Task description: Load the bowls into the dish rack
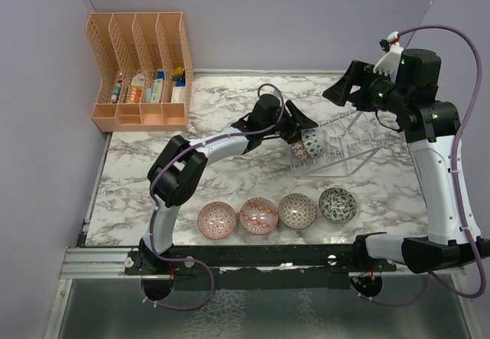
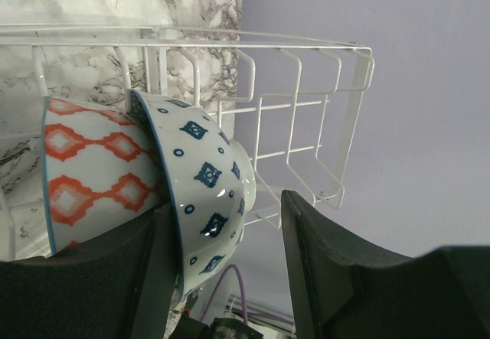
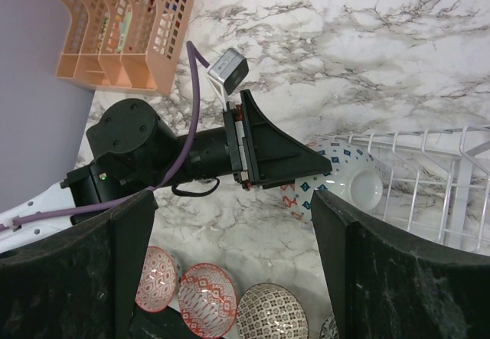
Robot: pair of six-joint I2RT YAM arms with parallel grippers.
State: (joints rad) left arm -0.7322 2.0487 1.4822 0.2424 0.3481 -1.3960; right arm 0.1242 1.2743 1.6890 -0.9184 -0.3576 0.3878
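Two of six loaded. Red bowl (image 2: 92,171) and blue bowl (image 2: 203,193) stand on edge at dish rack (image 1: 348,144) end. Left gripper (image 2: 227,205) straddles blue bowl, jaws parted, one finger clear. Right gripper (image 3: 230,197) gapes empty. Four bowls (image 1: 259,216) sit in a row on table (image 1: 230,125).

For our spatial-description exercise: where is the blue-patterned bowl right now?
In the top view, the blue-patterned bowl stands on edge at the left end of the dish rack, against a red-patterned bowl, right of centre.
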